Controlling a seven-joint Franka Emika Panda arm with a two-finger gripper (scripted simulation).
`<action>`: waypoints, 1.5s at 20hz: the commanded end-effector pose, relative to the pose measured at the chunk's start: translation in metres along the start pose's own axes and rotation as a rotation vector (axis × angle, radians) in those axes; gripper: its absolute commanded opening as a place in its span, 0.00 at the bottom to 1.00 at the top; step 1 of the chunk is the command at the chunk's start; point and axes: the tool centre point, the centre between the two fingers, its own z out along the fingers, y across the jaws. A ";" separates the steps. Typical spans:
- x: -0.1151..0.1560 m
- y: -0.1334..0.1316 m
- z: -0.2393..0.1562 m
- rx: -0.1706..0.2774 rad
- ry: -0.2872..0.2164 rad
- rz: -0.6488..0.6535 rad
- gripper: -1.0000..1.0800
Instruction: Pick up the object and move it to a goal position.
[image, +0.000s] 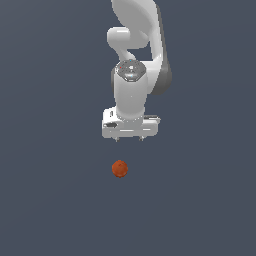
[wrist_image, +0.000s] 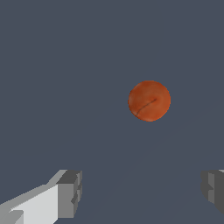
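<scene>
In the wrist view the pincer (wrist_image: 140, 192) stands with its two grey fingertips (wrist_image: 70, 192) spread wide apart and nothing between them. Beyond them the ball (wrist_image: 149, 100) lies on the plain dark surface, apart from both fingers and off the middle line between them, nearer one finger than the other.

The likely trouble is a descent without centring first: one finger would then reach the ball before the other and nudge it, and a round thing on a flat surface rolls away readily. Closing too high could also squeeze it out.

The ball is orange-red, faintly mottled, with a thin dark curved line across it. In the exterior view it sits below the pincer, well clear of it.
</scene>
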 end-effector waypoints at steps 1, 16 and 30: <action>0.003 0.002 0.003 -0.001 -0.001 -0.032 0.96; 0.032 0.018 0.031 -0.005 -0.006 -0.378 0.96; 0.057 0.037 0.062 0.001 -0.006 -0.721 0.96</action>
